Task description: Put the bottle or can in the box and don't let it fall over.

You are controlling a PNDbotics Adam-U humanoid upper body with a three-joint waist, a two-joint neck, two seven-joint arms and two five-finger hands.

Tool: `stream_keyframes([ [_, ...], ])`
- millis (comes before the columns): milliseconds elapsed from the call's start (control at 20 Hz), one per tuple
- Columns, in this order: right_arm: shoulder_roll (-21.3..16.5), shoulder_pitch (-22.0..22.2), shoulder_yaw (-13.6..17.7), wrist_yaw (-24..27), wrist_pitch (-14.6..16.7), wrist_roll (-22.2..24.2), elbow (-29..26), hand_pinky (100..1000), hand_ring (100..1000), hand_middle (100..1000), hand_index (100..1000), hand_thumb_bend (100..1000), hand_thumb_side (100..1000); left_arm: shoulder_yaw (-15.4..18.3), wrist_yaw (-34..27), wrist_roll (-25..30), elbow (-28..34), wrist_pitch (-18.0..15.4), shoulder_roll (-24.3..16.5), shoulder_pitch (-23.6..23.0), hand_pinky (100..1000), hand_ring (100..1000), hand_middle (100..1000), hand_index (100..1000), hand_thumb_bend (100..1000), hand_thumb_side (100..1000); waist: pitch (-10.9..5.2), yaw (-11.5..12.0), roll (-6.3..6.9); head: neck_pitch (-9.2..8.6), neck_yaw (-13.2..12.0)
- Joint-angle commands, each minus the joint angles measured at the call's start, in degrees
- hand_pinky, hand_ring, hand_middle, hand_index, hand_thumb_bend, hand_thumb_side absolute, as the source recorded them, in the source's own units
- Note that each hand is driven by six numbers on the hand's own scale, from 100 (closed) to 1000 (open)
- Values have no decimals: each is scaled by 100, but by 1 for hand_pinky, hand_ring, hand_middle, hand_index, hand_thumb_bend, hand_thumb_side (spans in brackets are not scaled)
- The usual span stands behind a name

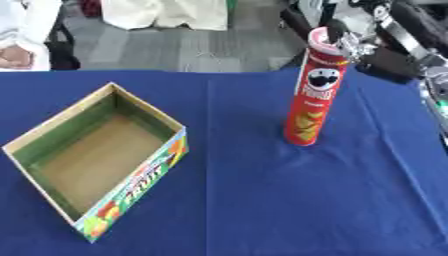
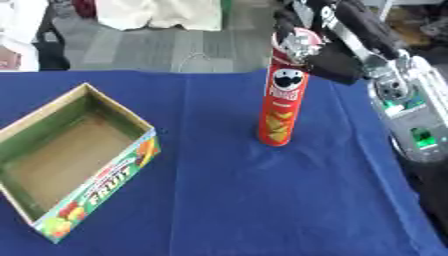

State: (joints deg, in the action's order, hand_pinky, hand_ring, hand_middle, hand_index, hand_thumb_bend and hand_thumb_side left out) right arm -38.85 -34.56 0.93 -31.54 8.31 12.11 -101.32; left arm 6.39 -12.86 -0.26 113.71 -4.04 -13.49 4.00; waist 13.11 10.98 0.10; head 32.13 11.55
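Observation:
A tall red crisps can (image 1: pixel 315 95) stands upright on the blue tablecloth, right of the middle. My right hand (image 2: pixel 304 46) comes in from the upper right and sits at the can's top. Its dark fingers (image 1: pixel 336 30) curl round the rim there. An open cardboard box (image 1: pixel 140 186) with a fruit print on its side lies at the left of the table, turned askew, with nothing inside. About two hands' width of cloth separates it from the can. My left hand shows in neither view.
My right forearm (image 2: pixel 398 90) with its silver joints hangs over the table's right side. The blue tablecloth (image 1: pixel 262 200) covers the whole table. Behind the far edge is grey floor (image 1: pixel 175 45).

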Motion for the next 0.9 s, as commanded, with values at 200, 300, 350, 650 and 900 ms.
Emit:
stream_keyframes([
  [200, -24, -197, -13, -63, 71, 118, 122, 879, 915, 887, 956, 100, 1000, 2, -13, 33, 88, 7, -29, 37, 501, 768, 704, 750, 221, 840, -65, 14, -1, -187, 91],
  [300, -5, -236, -26, -121, 105, 155, 210, 880, 915, 886, 961, 100, 1000, 1, -14, 37, 88, 10, -26, 36, 500, 768, 704, 750, 220, 841, -58, 16, 1, -221, 120],
  [350, 4, -259, -32, -158, 121, 175, 262, 881, 916, 886, 963, 100, 1000, -1, -13, 40, 88, 12, -25, 36, 500, 768, 704, 750, 220, 841, -53, 16, 2, -232, 132],
  [650, 70, -376, -50, -376, 215, 238, 580, 887, 921, 889, 973, 100, 1000, -12, -11, 62, 88, 13, -17, 42, 500, 768, 704, 750, 220, 842, -30, 31, 10, -251, 186],
  [900, 115, -452, -55, -568, 294, 194, 794, 897, 934, 900, 977, 100, 1000, -18, -9, 68, 88, 13, -15, 45, 499, 768, 704, 750, 219, 843, -4, 51, 14, -182, 205],
])
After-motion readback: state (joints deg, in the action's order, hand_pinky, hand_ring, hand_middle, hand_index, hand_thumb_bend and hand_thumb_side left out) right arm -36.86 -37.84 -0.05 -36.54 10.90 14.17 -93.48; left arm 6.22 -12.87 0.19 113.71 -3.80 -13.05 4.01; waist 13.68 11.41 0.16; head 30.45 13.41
